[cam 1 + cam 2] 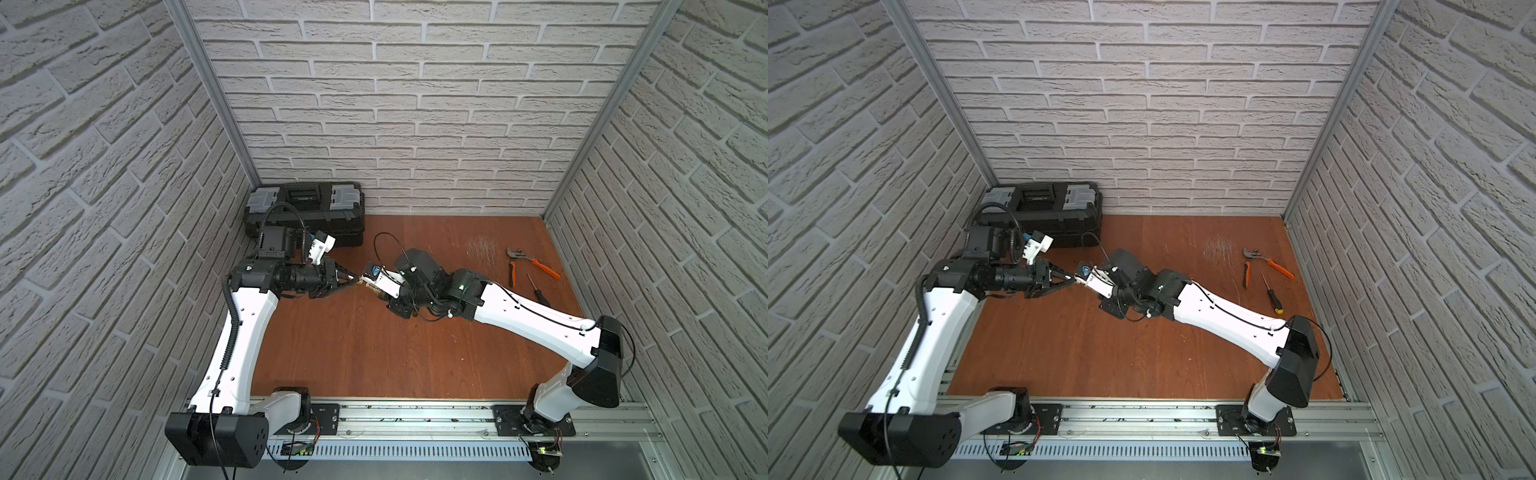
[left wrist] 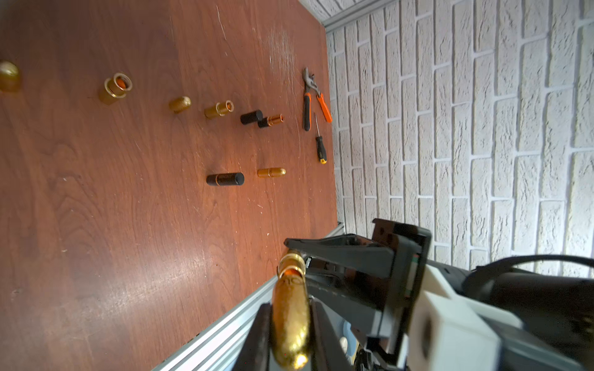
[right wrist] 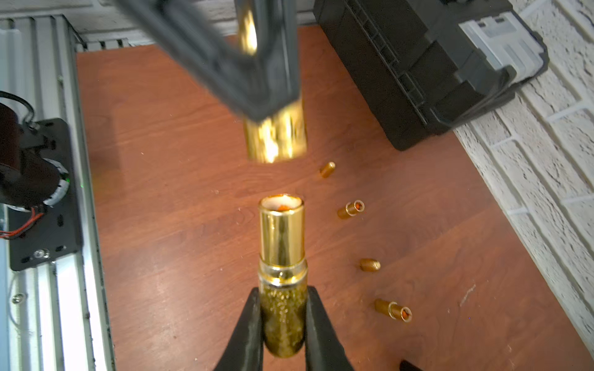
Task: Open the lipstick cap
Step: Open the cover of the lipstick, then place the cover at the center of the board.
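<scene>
The lipstick is in two parts, held above the wooden table. In the right wrist view my right gripper (image 3: 283, 298) is shut on the glittery gold lipstick base (image 3: 282, 308). Its shiny inner tube (image 3: 281, 231) stands bare, with orange showing at the open mouth. A short gap away hangs the gold cap (image 3: 274, 135), pinched between my left gripper's black fingers (image 3: 257, 80). In the left wrist view my left gripper (image 2: 291, 318) is shut on the cap (image 2: 291, 327), with the base's rim (image 2: 292, 265) just beyond. In both top views the two grippers meet tip to tip (image 1: 360, 283) (image 1: 1075, 280).
Several other lipsticks lie on the table: opened gold tubes (image 2: 117, 88) (image 2: 218, 110), loose gold caps (image 2: 180, 103), a black lipstick (image 2: 225, 179) and a gold one (image 2: 271, 172). A black toolbox (image 1: 305, 212) sits back left. Pliers (image 1: 530, 264) and a screwdriver (image 1: 538, 291) lie at right.
</scene>
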Motion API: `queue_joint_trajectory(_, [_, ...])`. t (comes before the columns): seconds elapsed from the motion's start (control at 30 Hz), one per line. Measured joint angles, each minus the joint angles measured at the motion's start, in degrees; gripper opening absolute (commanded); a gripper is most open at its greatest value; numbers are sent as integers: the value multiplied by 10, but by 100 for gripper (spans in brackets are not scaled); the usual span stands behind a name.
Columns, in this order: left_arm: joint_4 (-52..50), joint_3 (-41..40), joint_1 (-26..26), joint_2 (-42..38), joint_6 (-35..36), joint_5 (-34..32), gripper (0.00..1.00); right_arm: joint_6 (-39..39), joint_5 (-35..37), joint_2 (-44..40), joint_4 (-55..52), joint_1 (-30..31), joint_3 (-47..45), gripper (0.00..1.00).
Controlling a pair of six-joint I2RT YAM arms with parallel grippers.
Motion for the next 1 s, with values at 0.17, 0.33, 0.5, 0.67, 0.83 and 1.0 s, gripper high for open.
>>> queue_joint_trajectory(0.17, [-1, 1, 14, 0, 0, -23, 9, 0, 27, -2, -3, -2, -8, 3])
queue_joint_trajectory(0.33, [17, -42, -50, -6, -2, -164, 11, 2, 31, -8, -2, -2, -8, 3])
queue_joint_trajectory(0.5, [80, -167, -156, -6, -29, -335, 11, 3, 34, -23, 0, -2, -8, 3])
queue_joint_trajectory(0.67, [156, -263, -218, 15, -50, -456, 11, 3, 44, -37, -1, -2, -8, 3])
queue_joint_trajectory(0.83, [217, -277, -245, 78, -54, -518, 11, 7, 50, -39, -4, -1, -8, 3])
queue_joint_trajectory(1.0, [263, -277, -257, 125, -50, -550, 12, 11, 59, -39, -7, -1, -8, 3])
